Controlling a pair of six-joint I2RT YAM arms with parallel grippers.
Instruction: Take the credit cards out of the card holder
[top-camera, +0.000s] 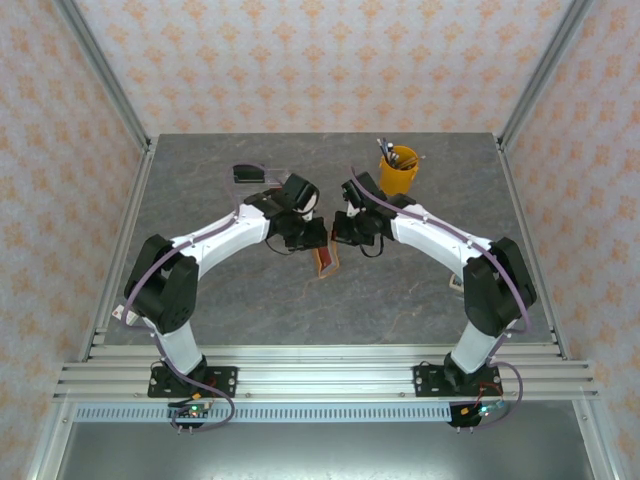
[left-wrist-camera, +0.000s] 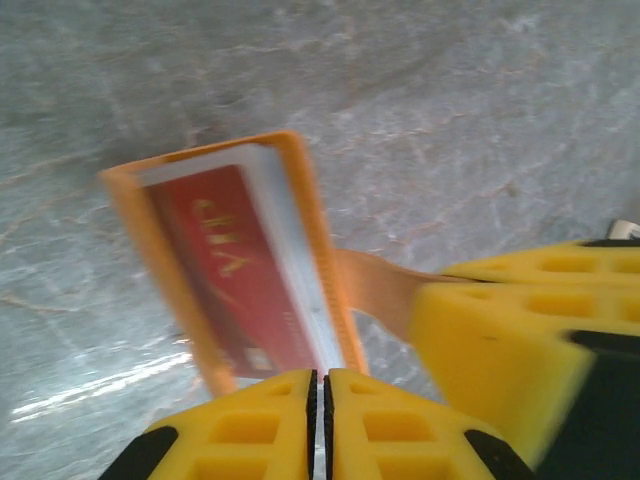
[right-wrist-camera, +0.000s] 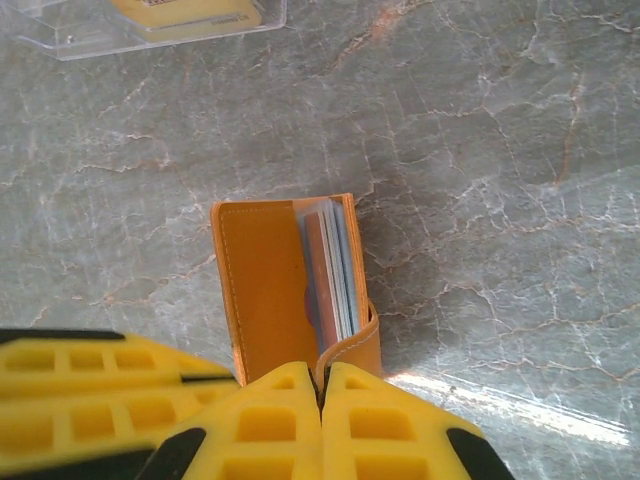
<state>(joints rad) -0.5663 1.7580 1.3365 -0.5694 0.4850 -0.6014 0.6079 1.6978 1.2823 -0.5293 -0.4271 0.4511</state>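
Two white robot arms with black joints reach in from the near edge of a grey marbled stone bench (top-camera: 400, 300) and meet at its middle. Between them is a small flat orange-tan leather-like card holder (right-wrist-camera: 262, 290), opened like a book. In the top view it stands tilted on edge just in front of the two wrists, near the centre of the bench.

The left tool (left-wrist-camera: 320, 375) has blocky yellow fingers slightly apart. They are near the lower edge of the holder's panel, just where the pale card edges end. Whether a card is caught between them cannot be told. From the left wrist, this panel shows a red plastic card (left-wrist-camera: 240, 270) with gold lettering lying inside the orange rim.

The right tool (right-wrist-camera: 322, 372) is pressed together, pinching the holder's other flap at its bottom edge. From the right wrist, the thin credit cards (right-wrist-camera: 335, 265) sit stacked on edge inside the holder, brownish and pale grey-blue, beside a plain orange pocket with stitching. The holder casts a shadow on the stone to its right.

A clear plastic tray (right-wrist-camera: 150, 30) lies towards the far left of the bench, well apart from the holder. A yellow cup (top-camera: 400, 172) holding pens stands at the far right.
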